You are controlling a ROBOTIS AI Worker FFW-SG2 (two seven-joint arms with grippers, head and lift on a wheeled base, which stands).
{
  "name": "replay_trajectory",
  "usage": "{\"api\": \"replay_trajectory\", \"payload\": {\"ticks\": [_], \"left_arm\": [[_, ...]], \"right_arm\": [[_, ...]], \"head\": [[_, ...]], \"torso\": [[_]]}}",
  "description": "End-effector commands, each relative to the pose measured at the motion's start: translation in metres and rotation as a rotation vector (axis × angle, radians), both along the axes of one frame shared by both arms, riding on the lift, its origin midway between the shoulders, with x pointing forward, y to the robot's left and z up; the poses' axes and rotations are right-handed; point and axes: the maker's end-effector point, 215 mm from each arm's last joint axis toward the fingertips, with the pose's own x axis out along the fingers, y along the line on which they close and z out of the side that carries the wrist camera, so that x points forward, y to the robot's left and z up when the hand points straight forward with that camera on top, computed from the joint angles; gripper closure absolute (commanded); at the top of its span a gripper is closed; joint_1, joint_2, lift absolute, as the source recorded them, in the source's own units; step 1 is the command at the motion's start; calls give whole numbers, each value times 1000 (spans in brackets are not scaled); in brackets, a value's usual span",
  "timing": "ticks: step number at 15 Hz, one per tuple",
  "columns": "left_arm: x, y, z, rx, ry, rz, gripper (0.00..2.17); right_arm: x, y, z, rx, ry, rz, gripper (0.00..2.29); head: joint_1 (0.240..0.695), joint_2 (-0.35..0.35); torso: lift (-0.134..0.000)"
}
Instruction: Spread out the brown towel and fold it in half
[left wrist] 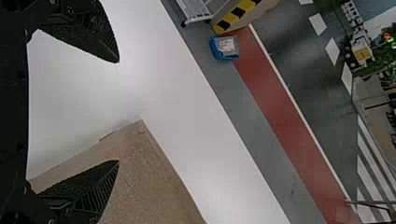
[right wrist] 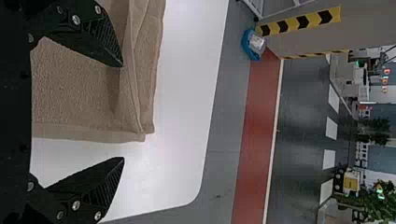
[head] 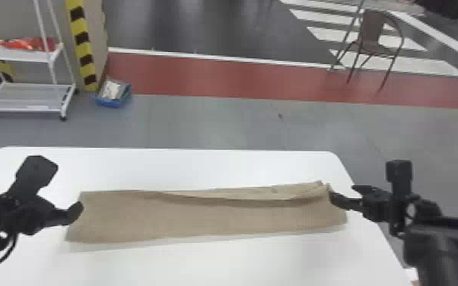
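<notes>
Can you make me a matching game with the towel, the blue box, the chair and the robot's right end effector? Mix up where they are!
Things:
1. towel
2. blue box
3. chair
4. right end effector

Places and states:
A. on the floor near the white cart
B. open, at the towel's right end
C. long and narrow on the table
D. on the floor, far off to the right

Right pairs: 1-C, 2-A, 3-D, 4-B

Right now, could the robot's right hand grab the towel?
Probably yes: the right gripper is open at the brown towel, one finger over its right end, the other past the edge, and nothing seems in the way.
</notes>
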Motion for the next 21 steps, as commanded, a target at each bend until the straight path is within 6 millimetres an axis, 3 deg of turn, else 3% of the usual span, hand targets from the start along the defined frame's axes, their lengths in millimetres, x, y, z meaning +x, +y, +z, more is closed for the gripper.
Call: {"api": "replay_trajectory", "payload": {"ticks": [1,3,5,8,11,13,16,19,21], "left_arm": [[-2,-10,9,-102,-51,-17,137],[-10,-28,2,-165,-38,-32,137],[-21,-50,-4,-222,-35,-53,377],[-40,-74,-9,-290,-21,-67,1393],[-56,-73,-9,-329,-2,-47,1447],[-61,-61,-15,-341,7,-21,1447],[-60,-50,-25,-337,12,-2,1447],[-58,-59,-26,-344,16,-21,1612],[-55,-60,-34,-339,31,-22,1615]], "right_arm": [[-8,20,-9,18,-1,19,252],[-14,32,-15,38,-12,28,245],[-20,37,-19,54,-23,26,252],[-38,32,-8,69,-67,-3,471],[-67,1,-5,85,-84,-75,471],[-83,-24,-8,79,-87,-121,468],[-92,-30,-12,70,-87,-119,529],[-83,-26,-11,81,-89,-109,1170],[-72,-14,-14,82,-85,-84,1423]], "head": [[695,-212],[695,-208],[695,-212],[695,-236],[695,-277],[695,-298],[695,-331],[695,-331],[695,-334]], "torso": [[0],[0],[0],[0],[0],[0],[0],[0],[0]]}}
